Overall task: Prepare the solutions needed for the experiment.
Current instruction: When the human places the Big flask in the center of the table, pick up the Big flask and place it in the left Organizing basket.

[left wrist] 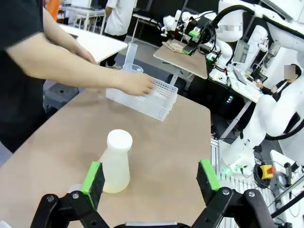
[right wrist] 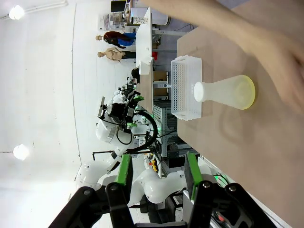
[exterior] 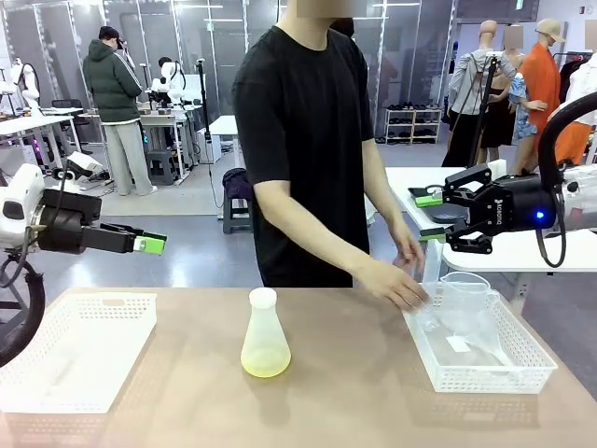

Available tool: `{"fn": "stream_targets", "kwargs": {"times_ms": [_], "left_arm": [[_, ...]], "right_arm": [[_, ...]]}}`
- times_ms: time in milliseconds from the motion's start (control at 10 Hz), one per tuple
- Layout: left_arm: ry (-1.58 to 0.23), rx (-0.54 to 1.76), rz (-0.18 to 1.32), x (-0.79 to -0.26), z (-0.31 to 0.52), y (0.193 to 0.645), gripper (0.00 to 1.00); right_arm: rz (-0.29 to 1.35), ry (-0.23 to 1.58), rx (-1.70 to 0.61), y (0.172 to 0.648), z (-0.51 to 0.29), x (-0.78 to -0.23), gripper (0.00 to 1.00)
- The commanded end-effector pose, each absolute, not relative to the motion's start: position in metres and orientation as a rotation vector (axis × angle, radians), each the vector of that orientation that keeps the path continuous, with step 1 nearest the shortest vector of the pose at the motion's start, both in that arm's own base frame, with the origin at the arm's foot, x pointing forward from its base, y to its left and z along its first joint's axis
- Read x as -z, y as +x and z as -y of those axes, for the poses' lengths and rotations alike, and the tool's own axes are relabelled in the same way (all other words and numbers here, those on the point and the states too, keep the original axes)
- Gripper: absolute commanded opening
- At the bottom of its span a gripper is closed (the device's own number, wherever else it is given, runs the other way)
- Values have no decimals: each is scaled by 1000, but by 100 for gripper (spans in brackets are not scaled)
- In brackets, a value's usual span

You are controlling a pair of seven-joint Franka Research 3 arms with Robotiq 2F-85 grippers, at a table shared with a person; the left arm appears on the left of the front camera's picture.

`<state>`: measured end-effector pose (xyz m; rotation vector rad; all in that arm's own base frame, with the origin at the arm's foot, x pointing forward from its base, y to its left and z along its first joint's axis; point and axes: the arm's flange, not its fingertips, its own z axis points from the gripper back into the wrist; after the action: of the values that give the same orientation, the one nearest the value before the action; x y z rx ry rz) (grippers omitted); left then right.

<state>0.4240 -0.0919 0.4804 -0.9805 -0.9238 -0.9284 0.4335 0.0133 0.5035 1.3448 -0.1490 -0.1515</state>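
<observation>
The left jaws are hanging wide apart and empty over the worktop's [exterior: 354,392] left end. The right jaws are gaping too, holding nothing, up at the far right. Between them the flask [exterior: 265,334] is standing upright mid-worktop, with the solutions [exterior: 265,364] pooling shallow and yellow-green in its base. The person's hand [exterior: 399,282] is reaching into the right basket [exterior: 485,379] beside the measuring jug [exterior: 466,303], so preparation is probably only beginning. Another white basket [exterior: 56,392] is sitting at the left of the tan surface, and a lab with benches is stretching behind.

Grey floor [exterior: 196,257], white tables [exterior: 28,123], possibly glass partitions [exterior: 215,56], shoe rack [exterior: 410,121].
</observation>
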Motion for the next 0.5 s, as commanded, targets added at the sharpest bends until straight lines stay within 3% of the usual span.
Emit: {"fn": "stream_targets", "kwargs": {"times_ms": [0, 400], "left_arm": [[-1029, 1053, 1061, -469, 116, 445, 100], [-1173, 1309, 1173, -444, 146, 469, 100]], "right_arm": [[151, 1348, 148, 433, -14, -505, 57], [151, 1348, 148, 433, -14, -505, 57]]}}
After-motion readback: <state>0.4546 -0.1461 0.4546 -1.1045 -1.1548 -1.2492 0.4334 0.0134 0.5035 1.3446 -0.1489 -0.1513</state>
